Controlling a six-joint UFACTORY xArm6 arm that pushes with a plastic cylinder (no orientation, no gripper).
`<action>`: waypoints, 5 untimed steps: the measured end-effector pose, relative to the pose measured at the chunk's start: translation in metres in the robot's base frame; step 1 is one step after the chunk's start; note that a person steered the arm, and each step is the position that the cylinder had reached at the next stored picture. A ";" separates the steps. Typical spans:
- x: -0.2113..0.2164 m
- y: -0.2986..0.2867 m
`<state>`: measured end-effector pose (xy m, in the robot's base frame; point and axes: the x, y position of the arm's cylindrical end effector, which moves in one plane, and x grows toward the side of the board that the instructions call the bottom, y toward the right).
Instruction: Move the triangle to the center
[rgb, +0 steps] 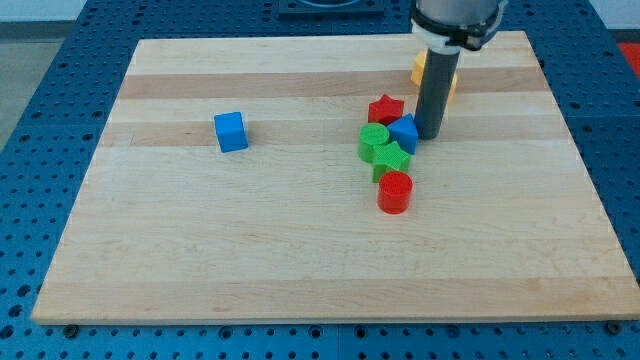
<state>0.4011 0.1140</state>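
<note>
Pressing against the cluster from the view's right, my tip (430, 136) sits just beside the blue triangle (405, 133), touching or nearly touching its right edge. That blue triangle is a small wedge-like block of bright blue, its pointed form partly masked by my rod, and it lies right of the table's middle, in the upper half of the view. It is packed in with other blocks: a red star (385, 109) touches it at the upper left, a green cylinder (374, 142) stands just to its left, and a second green block (392, 160), whose shape I cannot make out for sure, sits just below it. A red cylinder (395, 192) stands upright just beneath that green block, at the bottom of the cluster. My rod comes down nearly vertical from a pale collar at the view's top, dark and straight. I carry no claw, so nothing is gripped; the rod only leans on the block's side. Behind my rod, near the table's (300, 260) far edge, an orange block (420, 70) is partly hidden. A blue cube (231, 131) sits alone well apart on the view's left.
</note>
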 end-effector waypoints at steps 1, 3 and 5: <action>0.017 0.000; 0.020 -0.003; 0.017 -0.022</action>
<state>0.4179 0.0920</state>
